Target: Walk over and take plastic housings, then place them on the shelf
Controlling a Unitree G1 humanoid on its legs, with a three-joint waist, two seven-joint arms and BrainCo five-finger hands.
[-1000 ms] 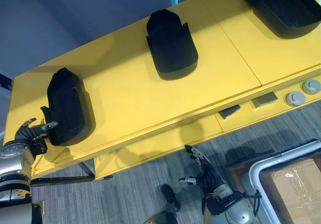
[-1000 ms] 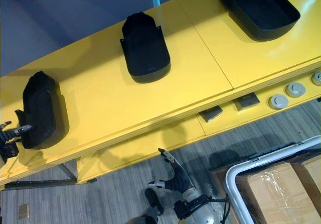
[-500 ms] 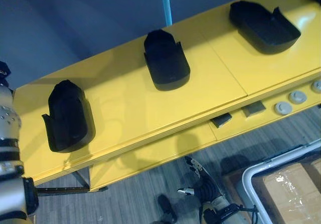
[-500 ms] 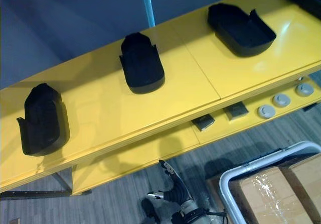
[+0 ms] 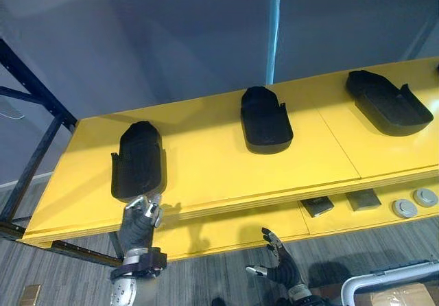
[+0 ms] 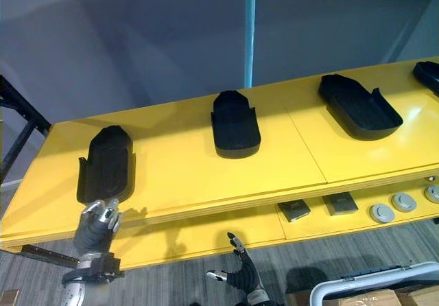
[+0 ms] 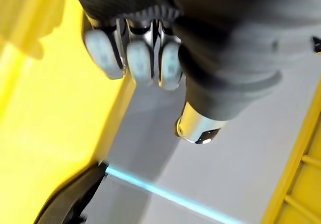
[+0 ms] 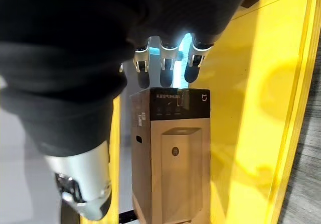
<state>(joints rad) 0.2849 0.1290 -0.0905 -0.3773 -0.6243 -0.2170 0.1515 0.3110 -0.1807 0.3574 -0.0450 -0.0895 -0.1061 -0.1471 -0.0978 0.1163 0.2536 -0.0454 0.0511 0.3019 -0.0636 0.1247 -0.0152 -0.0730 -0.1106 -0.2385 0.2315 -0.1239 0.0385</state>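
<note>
housings (image 5: 266, 119) sit in a row on the yellow shelf (image 5: 206, 175). the left housing (image 5: 138, 160) looks set down, so this step seems done. next, i think, walk off for another one. left hand (image 5: 139, 218) is just near of it, fingers (image 7: 139, 63) curled, holding nothing. right hand (image 5: 278, 266) hangs low, fingers spread, empty.

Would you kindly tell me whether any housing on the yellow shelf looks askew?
The right housing sits turned diagonally, hollow side up; the left housing and middle housing lie hollow side up, roughly square to the shelf.
</note>
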